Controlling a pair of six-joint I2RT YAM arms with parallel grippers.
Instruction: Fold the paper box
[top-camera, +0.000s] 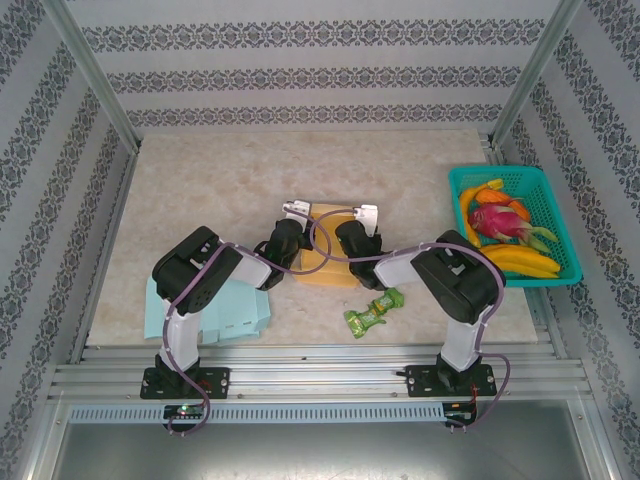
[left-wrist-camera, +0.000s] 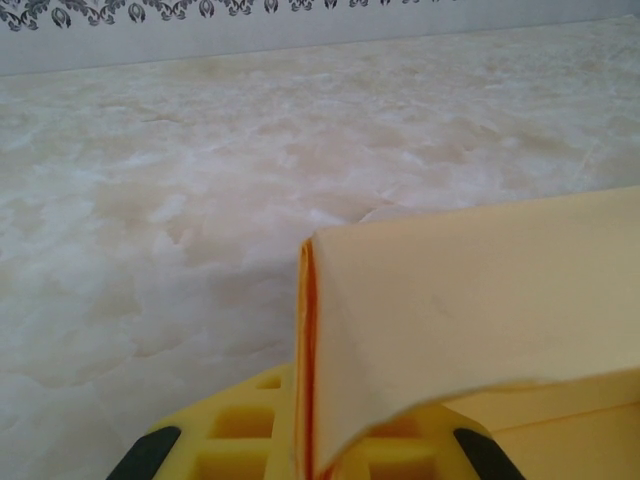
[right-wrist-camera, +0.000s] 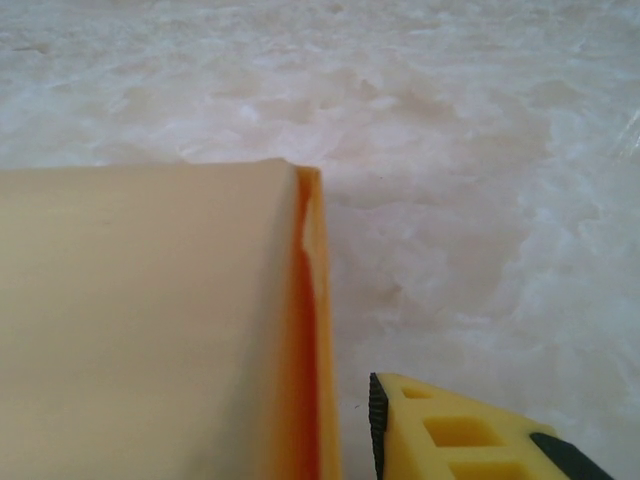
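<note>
The paper box (top-camera: 322, 268) lies in the middle of the surface (top-camera: 200, 200), a bit toward the near edge. Both arms reach in over it, one at each side. It is not a real box yet. In the two wrist views I see one wall (left-wrist-camera: 480, 300) of it lifted and bent over, with a darker orange line in the fold.

My left claw (left-wrist-camera: 310, 455) is shut tight. It pinches the folded corner of the paper, and a bit of yellow finger (left-wrist-camera: 235, 440) shows on each side of the sheet.

My right claw (top-camera: 355, 238) is a little open. One of its fingers (right-wrist-camera: 450, 430) stands just beside the paper's edge, and a thin strip of bare surface shows between them. The other finger is hidden behind the paper. So I think the paper sits loose between the jaws and is not squeezed.

I think I am in the middle of the job, standing one wall up and pressing its fold.

The next move needs the left claw to hold firm so the box does not slide. The right claw must close on its corner, or let go and find a new spot to hold. I would go slowly, since thin paper can bend the wrong way or tear.
</note>
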